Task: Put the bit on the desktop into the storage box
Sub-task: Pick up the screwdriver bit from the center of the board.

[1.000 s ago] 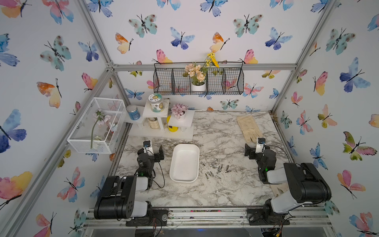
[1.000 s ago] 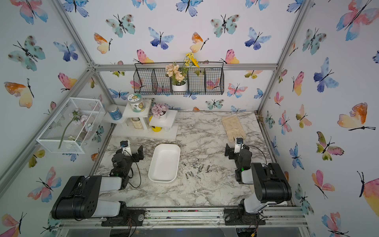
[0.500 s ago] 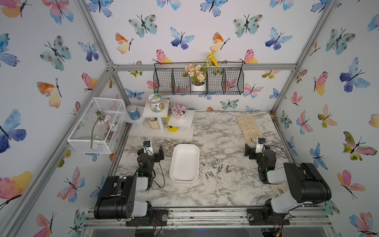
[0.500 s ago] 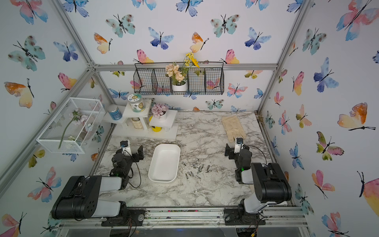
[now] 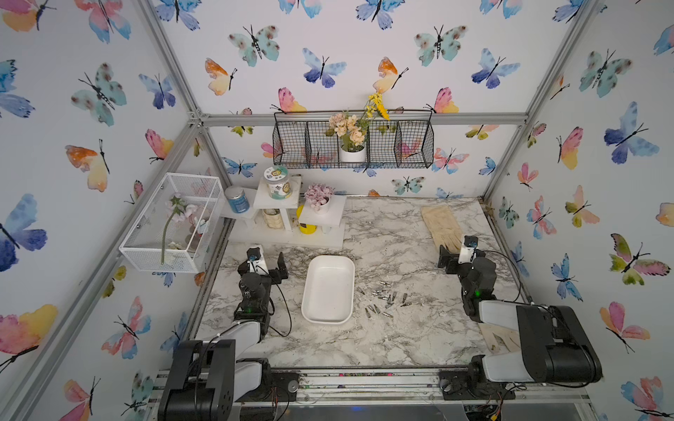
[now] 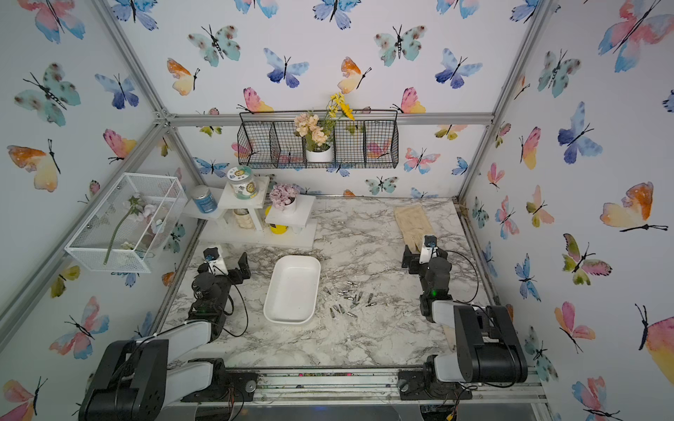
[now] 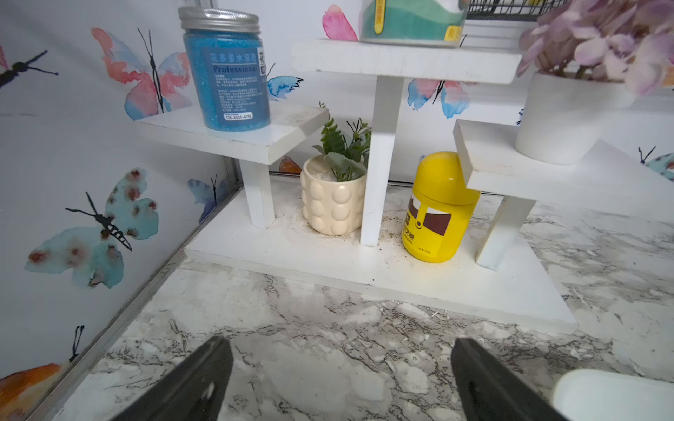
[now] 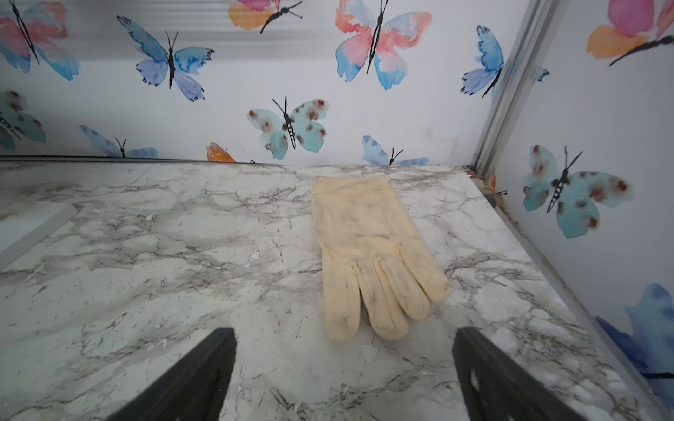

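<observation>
Beside the storage box (image 5: 328, 291), on its side toward the right arm, the bits (image 5: 383, 297) lie scattered on the marble desk (image 5: 364, 339) in both top views. None is in the box. They point every which way, and each is too small to give its own axis. The scatter as a whole spreads sideways across the desk, while the box runs front to back. The left pincer (image 5: 265, 261) and right pincer (image 5: 457, 256) sit low near the desk's side edges, aimed at the back wall, jaws spread wide and empty. From the right pincer the bits lie to its left and back toward the arm's base, with bare desk between. From the left pincer the box stands in the way. I judge the right arm nearer and better placed, though it would first have to turn inward.

From the left wrist, the released left pincer (image 7: 340, 342) faces the white shelf stand (image 7: 364, 277). Only a corner of the storage box (image 7: 612, 392) shows, and no bits.

From the right wrist, the right pincer (image 8: 343, 332), likewise wide and holding nothing, faces a cream glove (image 8: 364, 237) lying flat. No bits show.

Compared with a second earlier, nothing has moved: arms, box and bits sit as they did.
</observation>
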{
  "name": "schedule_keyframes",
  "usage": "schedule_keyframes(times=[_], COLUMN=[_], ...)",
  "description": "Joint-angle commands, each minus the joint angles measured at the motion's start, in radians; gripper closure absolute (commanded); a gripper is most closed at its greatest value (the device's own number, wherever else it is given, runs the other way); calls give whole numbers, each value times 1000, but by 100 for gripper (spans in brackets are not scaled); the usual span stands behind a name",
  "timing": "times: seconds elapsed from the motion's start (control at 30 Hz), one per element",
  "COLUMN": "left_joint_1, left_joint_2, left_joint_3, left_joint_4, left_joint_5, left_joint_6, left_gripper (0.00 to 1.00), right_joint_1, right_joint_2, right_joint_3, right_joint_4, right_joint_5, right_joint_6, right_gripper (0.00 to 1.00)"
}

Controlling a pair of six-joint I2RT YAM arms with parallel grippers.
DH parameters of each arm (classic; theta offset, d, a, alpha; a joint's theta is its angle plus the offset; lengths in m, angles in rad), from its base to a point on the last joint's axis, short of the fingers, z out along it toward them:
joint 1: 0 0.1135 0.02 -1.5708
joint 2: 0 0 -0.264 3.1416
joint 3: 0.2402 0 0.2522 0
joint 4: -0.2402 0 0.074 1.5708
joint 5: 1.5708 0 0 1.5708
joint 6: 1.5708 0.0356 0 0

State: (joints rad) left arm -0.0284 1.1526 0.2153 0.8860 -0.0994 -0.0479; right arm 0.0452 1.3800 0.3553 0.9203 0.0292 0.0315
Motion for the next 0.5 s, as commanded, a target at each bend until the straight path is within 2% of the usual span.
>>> schedule_keyframes(times=[0.0, 0.13, 0.3, 0.47], left_joint_1=[-3, -2, -1, -2], left_joint_2=[-112, -248, -378, -444], left_joint_3=[71, 144, 212, 284], left_joint_4=[-226, -426, -652, -843], left_joint_5=[-61, -92, -188, -134], left_joint_6=[-60, -165, -344, -426], left_gripper=[1, 1, 1, 1], right_joint_1=[-4, -4, -3, -3], right_joint_2=[-99, -217, -366, -478], right_joint_3=[50, 111, 141, 153], right_joint_4=[-158, -337, -529, -638], right_joint_5=[53, 44, 36, 7], right_joint_6=[65, 145, 205, 253], right_gripper=[2, 2, 2, 2])
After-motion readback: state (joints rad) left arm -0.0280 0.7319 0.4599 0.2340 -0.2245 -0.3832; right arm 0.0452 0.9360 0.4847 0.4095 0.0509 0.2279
